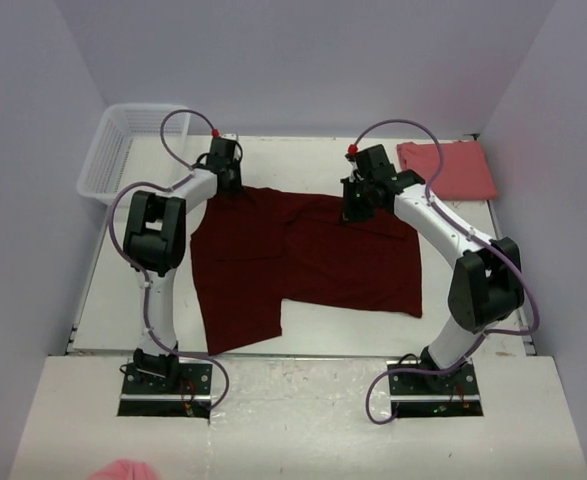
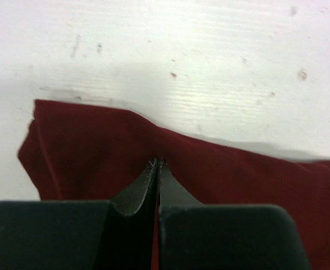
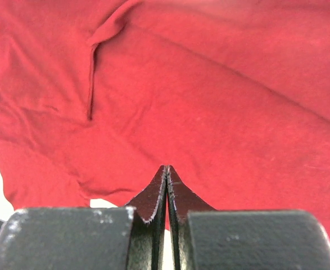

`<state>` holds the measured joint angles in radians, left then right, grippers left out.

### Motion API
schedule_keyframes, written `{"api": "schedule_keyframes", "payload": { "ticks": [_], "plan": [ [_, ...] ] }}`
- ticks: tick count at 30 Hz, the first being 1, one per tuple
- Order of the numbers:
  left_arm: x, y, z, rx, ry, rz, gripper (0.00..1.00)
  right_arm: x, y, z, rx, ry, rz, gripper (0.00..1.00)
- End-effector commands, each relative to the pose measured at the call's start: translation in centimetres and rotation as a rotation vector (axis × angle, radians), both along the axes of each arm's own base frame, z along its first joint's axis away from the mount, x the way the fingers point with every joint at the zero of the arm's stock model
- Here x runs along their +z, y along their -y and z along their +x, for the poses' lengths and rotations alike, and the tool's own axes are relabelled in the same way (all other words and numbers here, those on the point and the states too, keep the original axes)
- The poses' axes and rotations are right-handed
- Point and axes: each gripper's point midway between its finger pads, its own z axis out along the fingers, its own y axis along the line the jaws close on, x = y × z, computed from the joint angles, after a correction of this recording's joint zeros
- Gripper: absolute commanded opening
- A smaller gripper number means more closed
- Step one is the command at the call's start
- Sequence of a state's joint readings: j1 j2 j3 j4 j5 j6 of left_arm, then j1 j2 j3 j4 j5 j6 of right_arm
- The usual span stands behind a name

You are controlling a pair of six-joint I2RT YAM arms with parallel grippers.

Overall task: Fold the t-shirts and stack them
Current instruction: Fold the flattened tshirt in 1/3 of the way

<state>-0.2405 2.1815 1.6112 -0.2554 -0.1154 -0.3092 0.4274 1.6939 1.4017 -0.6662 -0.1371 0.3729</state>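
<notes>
A dark maroon t-shirt point(image 1: 303, 260) lies spread across the middle of the table, partly folded. My left gripper point(image 1: 223, 168) is at its far left corner. In the left wrist view that gripper point(image 2: 157, 163) is shut, with a strip of maroon cloth point(image 2: 86, 152) pinched between the fingers. My right gripper point(image 1: 356, 203) is at the shirt's far edge. In the right wrist view it point(image 3: 167, 167) is shut, tips held well above the cloth point(image 3: 221, 101). A salmon pink t-shirt point(image 1: 448, 170) lies folded at the far right.
A white mesh basket point(image 1: 111, 152) stands at the far left corner, close behind the left arm. Walls close in the table on three sides. Something pink point(image 1: 123, 470) shows at the bottom edge, in front of the left arm's base.
</notes>
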Motion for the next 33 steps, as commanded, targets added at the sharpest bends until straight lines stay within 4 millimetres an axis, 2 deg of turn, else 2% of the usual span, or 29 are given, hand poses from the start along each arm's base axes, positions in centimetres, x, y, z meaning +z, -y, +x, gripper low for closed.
{"api": "schedule_keyframes", "payload": {
  "ticks": [1,10,13,18,21,23,24,27,30,33],
  "plan": [
    [1.9,-1.4,2.5,-0.005,0.064,-0.010,0.00,2.1,0.4,1.1,-0.020,0.069,0.022,0.00],
    [-2.9,-4.7,1.5,0.050,-0.037,-0.001,0.00,0.5,3.5,3.9,-0.140,0.006,0.027,0.00],
    [-3.8,-5.7,1.3,0.067,-0.048,-0.012,0.00,-0.4,4.4,4.8,-0.175,-0.024,0.020,0.00],
    [-3.0,-6.9,1.5,0.083,-0.037,-0.026,0.00,-2.6,8.5,5.8,-0.277,-0.104,-0.036,0.01],
    [-2.5,-7.6,1.7,0.093,-0.033,-0.028,0.00,-3.7,11.1,6.3,-0.330,-0.137,-0.110,0.07],
    [-2.6,-7.7,1.6,0.094,-0.041,-0.034,0.00,-4.5,12.1,6.4,-0.339,-0.156,-0.134,0.13],
    [-2.5,-7.7,1.6,0.094,-0.042,-0.038,0.00,-4.7,12.5,6.5,-0.350,-0.161,-0.142,0.18],
    [-2.6,-7.5,1.2,0.086,-0.039,-0.052,0.00,-5.7,13.0,6.9,-0.352,-0.192,-0.139,0.27],
    [-2.8,-7.0,1.1,0.075,-0.045,-0.075,0.00,-6.7,13.3,7.3,-0.356,-0.217,-0.141,0.27],
    [-2.1,-6.2,0.9,0.051,-0.034,-0.117,0.00,-7.6,13.6,7.3,-0.367,-0.244,-0.146,0.28]
  ]
}}
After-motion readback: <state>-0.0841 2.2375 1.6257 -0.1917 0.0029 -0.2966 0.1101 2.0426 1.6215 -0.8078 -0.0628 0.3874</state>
